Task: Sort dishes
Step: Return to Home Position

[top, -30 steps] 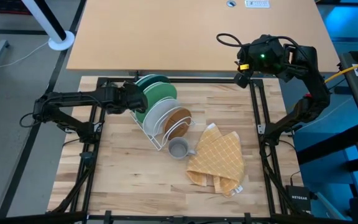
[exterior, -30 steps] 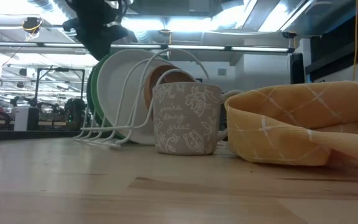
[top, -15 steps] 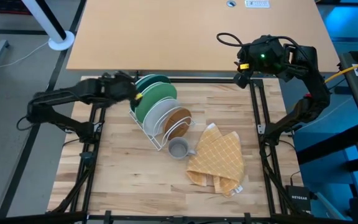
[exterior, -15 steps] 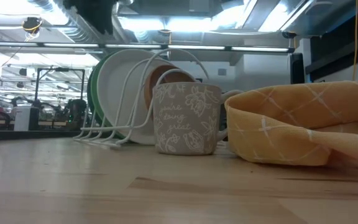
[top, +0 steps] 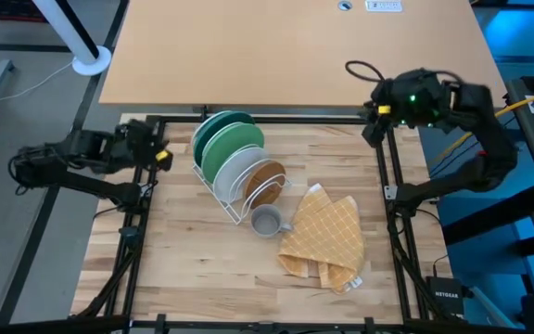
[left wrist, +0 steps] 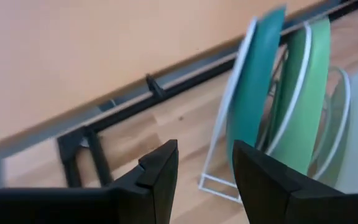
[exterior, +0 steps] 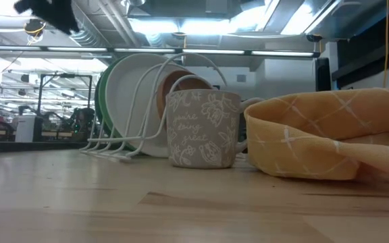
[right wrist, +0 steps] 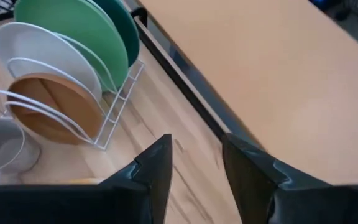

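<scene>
Four plates stand on edge in a white wire rack (top: 235, 206): dark teal (top: 219, 123) at the far end, then green (top: 233, 148), white (top: 239, 173) and the smaller brown wooden one (top: 267, 182). My left gripper (top: 158, 154) is open and empty at the table's left edge, well left of the rack. Its wrist view shows the teal plate (left wrist: 253, 81) and the green plate (left wrist: 306, 93) ahead. My right gripper (top: 373, 117) is open and empty at the far right corner. Its wrist view shows the plates (right wrist: 73, 31) close up at the left.
A grey patterned mug (top: 265, 221) stands just near of the rack, and a crumpled yellow checked cloth (top: 327, 237) lies to its right. The black frame rails (top: 135, 195) run along the table's sides. Bare wood lies at the near left.
My left gripper has drawn back from the teal plate at the rack's far end toward the table's left edge, and it has risen toward the low view's top left corner. My right arm has shifted a little toward the table's near side. The plates have stayed in the rack.
</scene>
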### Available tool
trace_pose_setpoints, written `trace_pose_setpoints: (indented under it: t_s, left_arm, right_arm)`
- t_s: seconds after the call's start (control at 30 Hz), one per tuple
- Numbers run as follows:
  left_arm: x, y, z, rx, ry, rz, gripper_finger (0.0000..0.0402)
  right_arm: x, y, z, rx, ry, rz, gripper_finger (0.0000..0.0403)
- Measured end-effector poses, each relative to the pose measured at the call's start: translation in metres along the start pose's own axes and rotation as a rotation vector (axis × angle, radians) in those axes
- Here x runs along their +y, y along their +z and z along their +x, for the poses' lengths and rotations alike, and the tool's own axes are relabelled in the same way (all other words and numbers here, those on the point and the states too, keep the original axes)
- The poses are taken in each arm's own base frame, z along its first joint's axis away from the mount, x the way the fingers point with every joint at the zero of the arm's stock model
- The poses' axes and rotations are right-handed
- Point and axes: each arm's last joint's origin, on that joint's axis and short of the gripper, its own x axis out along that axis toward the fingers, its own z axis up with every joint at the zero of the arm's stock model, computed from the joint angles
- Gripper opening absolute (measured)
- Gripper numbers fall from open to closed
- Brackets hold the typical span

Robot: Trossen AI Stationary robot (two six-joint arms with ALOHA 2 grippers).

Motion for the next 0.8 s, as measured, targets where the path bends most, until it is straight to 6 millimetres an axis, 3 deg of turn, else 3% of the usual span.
trace_pose_setpoints:
  t_s: [0.13,0.43,0.67,0.8]
  left_arm:
    - [-0.007,-0.031,0.016,-0.019,-0.077,-0.002,0.0143]
    - [-0.048,-0.079,0.046,-0.111,-0.298,0.174,0.0143]
    - [-0.062,-0.11,0.057,-0.13,-0.419,0.221,0.0138]
    - [-0.066,-0.122,0.058,-0.146,-0.472,0.239,0.0131]
  right_arm:
    - [0.007,-0.03,0.028,-0.031,0.024,0.07,0.0145]
    - [0.035,-0.091,0.108,-0.219,0.232,0.152,0.0145]
    - [0.054,-0.139,0.166,-0.283,0.368,0.22,0.0145]
    - [0.06,-0.163,0.188,-0.322,0.399,0.263,0.0145]
